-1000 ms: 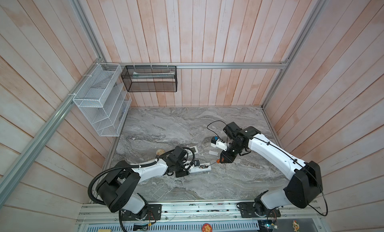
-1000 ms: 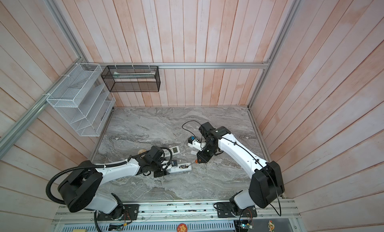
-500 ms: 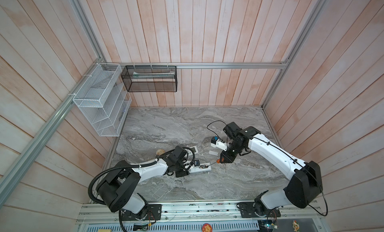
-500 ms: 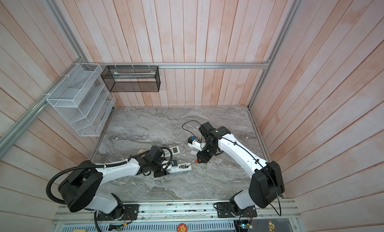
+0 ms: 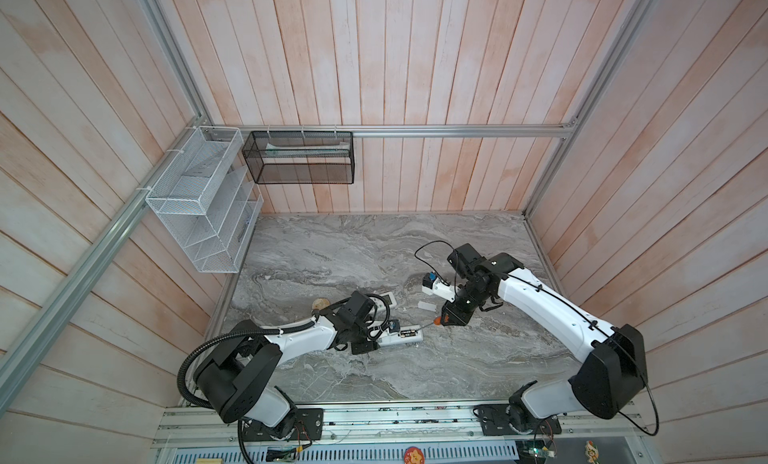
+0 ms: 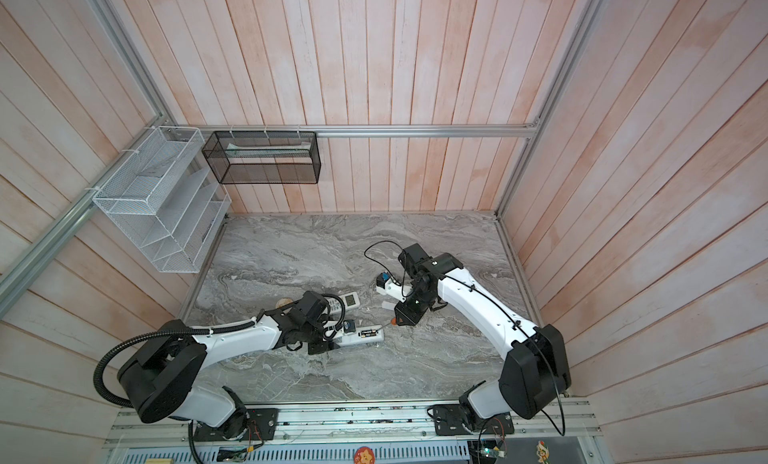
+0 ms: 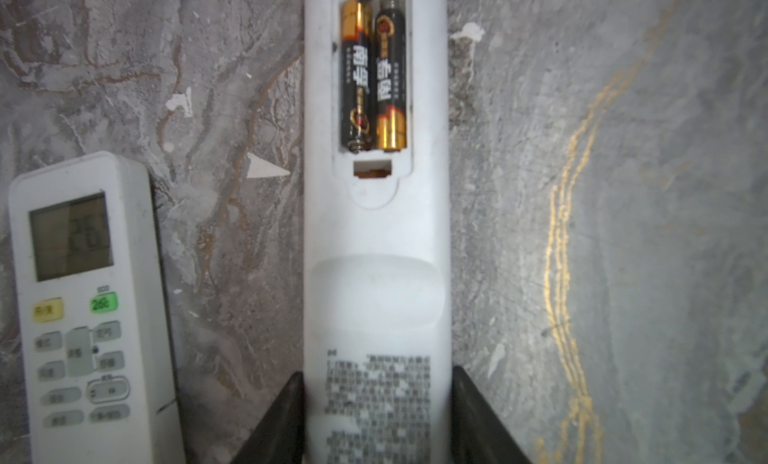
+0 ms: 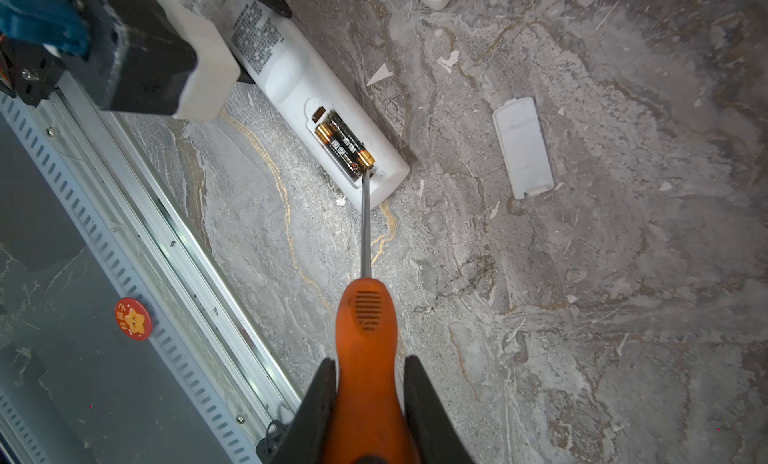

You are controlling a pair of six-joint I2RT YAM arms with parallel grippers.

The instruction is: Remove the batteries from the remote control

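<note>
Marble tabletop (image 5: 374,249): left fingers (image 7: 274,420) clamp remote (image 7: 376,274), right fingers (image 8: 316,408) pinch screwdriver (image 8: 365,329) angled into batteries (image 7: 357,75).

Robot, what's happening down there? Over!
Left gripper clamps face-down remote. Right gripper holds screwdriver, tip at batteries. Both batteries in compartment. Cover off, nothing blocking.

Tally was: 2 batteries (image 7: 356,75); 2 remotes, i.e. open remote (image 7: 376,274) plus display remote (image 7: 83,308); 1 screwdriver (image 8: 365,337); 1 loose cover (image 8: 523,148); 1 tan disc (image 5: 320,304); 2 wall-hung wire bins, white rack (image 5: 199,216) and black basket (image 5: 299,158). Other small white bits were too unclear to count.
</note>
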